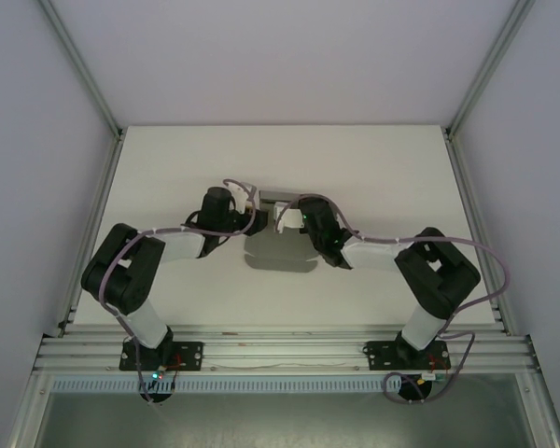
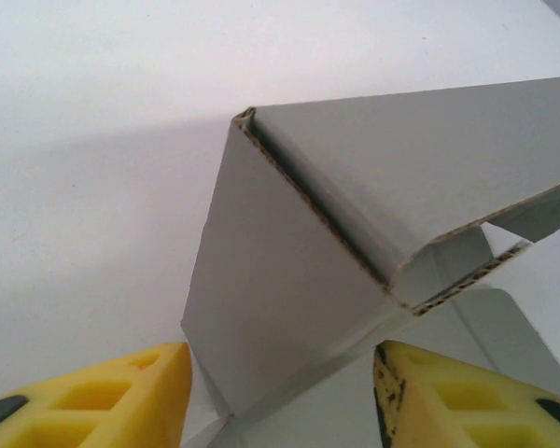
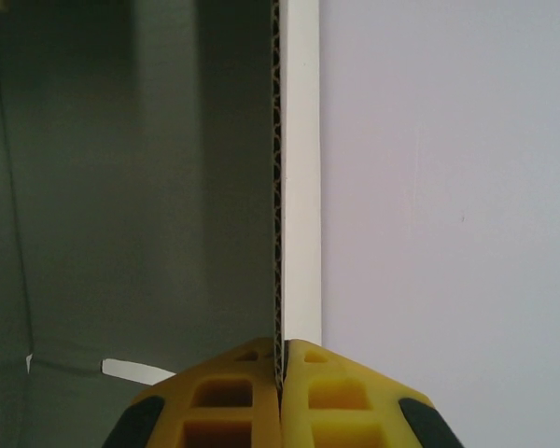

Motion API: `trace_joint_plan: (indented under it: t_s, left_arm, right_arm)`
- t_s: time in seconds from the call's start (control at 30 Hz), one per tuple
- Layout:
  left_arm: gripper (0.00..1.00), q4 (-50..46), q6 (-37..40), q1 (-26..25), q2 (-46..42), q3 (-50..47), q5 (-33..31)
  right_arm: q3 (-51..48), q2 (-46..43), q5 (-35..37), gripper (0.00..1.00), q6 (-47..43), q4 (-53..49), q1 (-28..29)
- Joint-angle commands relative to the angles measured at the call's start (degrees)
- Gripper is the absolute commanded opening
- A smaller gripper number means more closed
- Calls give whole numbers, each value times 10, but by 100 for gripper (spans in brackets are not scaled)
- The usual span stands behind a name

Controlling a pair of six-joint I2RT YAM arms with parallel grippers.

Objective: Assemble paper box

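Grey card makes up the paper box (image 1: 278, 254), which sits in the middle of the white bench (image 1: 168, 168) in the top view. The left hand (image 1: 254, 220) and the right hand (image 1: 286, 218) meet over it, one from each side.

In the left wrist view, the paper box (image 2: 289, 280) is half folded, with one wall standing up. The left hand (image 2: 282, 397) has its yellow fingers (image 2: 121, 392) apart, one on each side of that wall. It is not clear if they press it.

In the right wrist view, the right hand (image 3: 282, 373) is clenched tight on the thin edge of the paper box (image 3: 149, 187).
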Motion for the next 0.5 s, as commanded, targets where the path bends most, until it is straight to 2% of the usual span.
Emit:
trace_joint_plan:
  t_s: [0.0,0.27,0.47]
  left_arm:
    - [52,57,24,-16,6,-1,-88]
    - [53,37,32,-33,12,4,-177]
    - [57,33,48,-34,-4,-19,-183]
  right_arm:
    - [-22,-5,10,0,15,11,20]
    - [-27,-6,17,0,39,-23,28]
    - [-26,-12,8,0,41,-48,28]
